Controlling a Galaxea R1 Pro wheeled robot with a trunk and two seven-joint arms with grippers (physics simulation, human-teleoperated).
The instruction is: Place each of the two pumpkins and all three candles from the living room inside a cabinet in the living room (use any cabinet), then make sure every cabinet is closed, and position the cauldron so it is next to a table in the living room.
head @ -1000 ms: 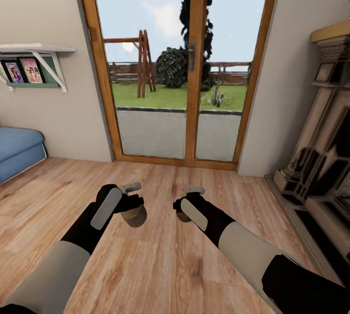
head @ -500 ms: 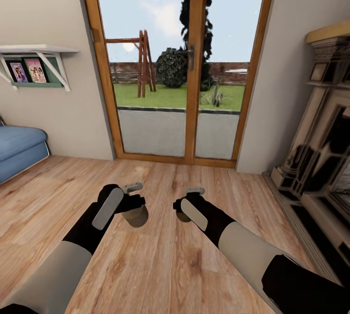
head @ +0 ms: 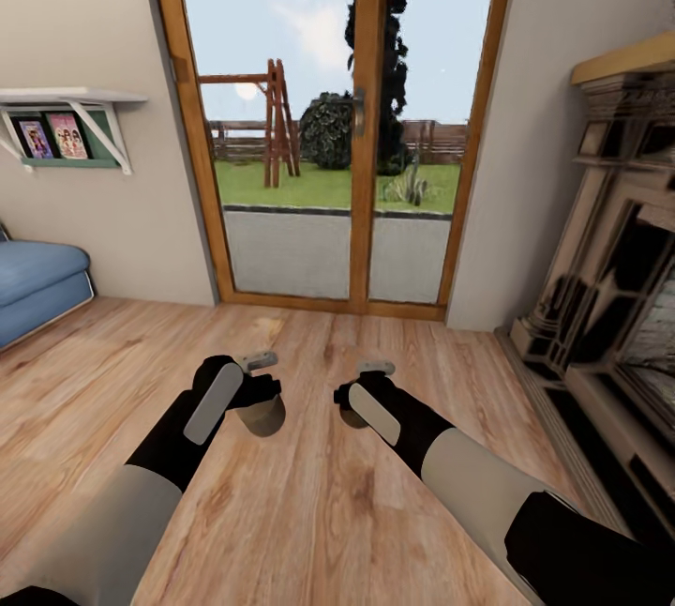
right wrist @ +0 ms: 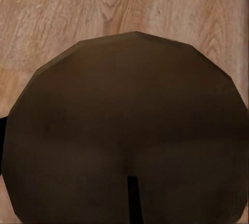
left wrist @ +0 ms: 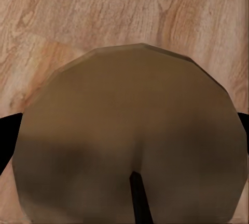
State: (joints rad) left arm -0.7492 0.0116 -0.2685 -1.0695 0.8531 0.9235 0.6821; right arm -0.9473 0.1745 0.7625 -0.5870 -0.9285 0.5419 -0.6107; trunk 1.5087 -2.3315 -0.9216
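My left gripper (head: 257,397) is shut on a short beige candle (head: 263,418), held low over the wooden floor. In the left wrist view, this candle's faceted end (left wrist: 129,141) with its dark wick faces the camera. A darker-looking candle (head: 351,418) sits in my right gripper (head: 362,396), which is shut on it. The right wrist view shows that candle's end (right wrist: 127,130) in shadow. The two grippers hang side by side, about a hand's width apart. The pumpkins, the cabinet, the cauldron and the table are out of view.
A wood-framed glass patio door (head: 356,212) stands straight ahead. A cream and black fireplace (head: 609,296) lines the right wall. A blue sofa (head: 33,282) and a wall shelf (head: 70,99) sit at the left. Wooden floor (head: 309,512) stretches under the arms.
The whole view has backed away a little from the door, bringing more of the fireplace in. Both arms keep their pose and their candles.
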